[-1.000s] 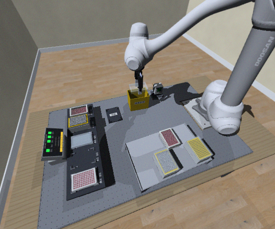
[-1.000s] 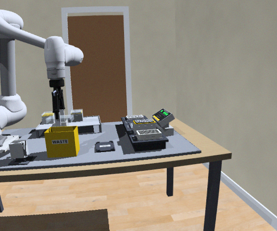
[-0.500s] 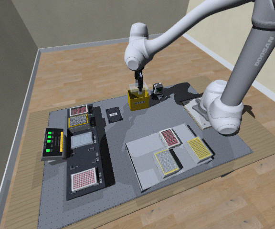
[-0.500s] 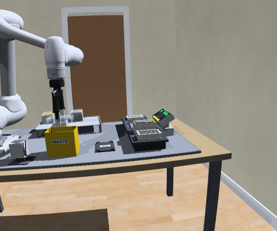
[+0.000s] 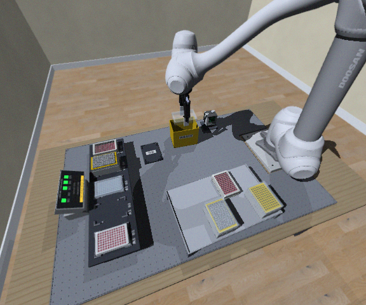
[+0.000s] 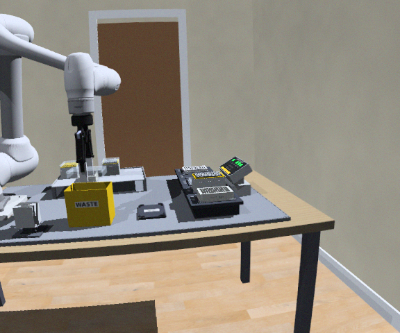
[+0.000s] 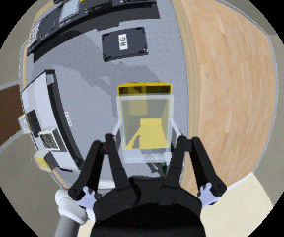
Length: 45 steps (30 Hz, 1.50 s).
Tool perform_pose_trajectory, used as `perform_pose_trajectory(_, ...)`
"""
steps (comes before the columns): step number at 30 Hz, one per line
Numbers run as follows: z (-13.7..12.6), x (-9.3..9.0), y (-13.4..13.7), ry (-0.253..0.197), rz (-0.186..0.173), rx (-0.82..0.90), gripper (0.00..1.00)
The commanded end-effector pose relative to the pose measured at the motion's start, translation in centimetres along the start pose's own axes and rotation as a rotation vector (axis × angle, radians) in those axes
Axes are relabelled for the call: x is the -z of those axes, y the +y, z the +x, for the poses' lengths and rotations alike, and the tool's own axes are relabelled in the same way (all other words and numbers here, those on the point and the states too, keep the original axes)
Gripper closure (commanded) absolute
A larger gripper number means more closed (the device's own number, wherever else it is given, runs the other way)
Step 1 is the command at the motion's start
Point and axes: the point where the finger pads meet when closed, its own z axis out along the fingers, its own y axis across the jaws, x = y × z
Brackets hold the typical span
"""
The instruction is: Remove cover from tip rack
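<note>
My gripper (image 5: 185, 121) hangs straight down over the yellow WASTE bin (image 5: 183, 133) and is shut on the clear cover (image 5: 183, 115). I hold the cover level, just above the bin's open mouth. In the wrist view the cover (image 7: 145, 125) sits between my fingers, with the bin's yellow rim (image 7: 145, 90) showing through it. In the side view the cover (image 6: 93, 172) is a little above the bin (image 6: 89, 203). The yellow-rimmed tip rack at D4 (image 5: 103, 160) stands on the black deck with no cover on it and its tips showing.
The deck also holds a red plate (image 5: 110, 239), a pale plate (image 5: 108, 185) and a labware piece (image 5: 104, 146) at the far end. The panel (image 5: 70, 192) shows green lights. A black nest pad (image 5: 151, 152) lies near the bin. A grey platform (image 5: 209, 203) carries three more items. A small grey stand (image 5: 208, 119) is beside the bin.
</note>
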Motion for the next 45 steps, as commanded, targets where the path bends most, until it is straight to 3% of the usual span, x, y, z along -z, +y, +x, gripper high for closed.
perform_pose_trajectory(1, 0.29, -0.07, 0.09, 0.006, 0.003, 0.0, 1.0)
perform_pose_trajectory(45, 0.28, -0.73, 0.08, 0.006, 0.003, 0.0, 1.0)
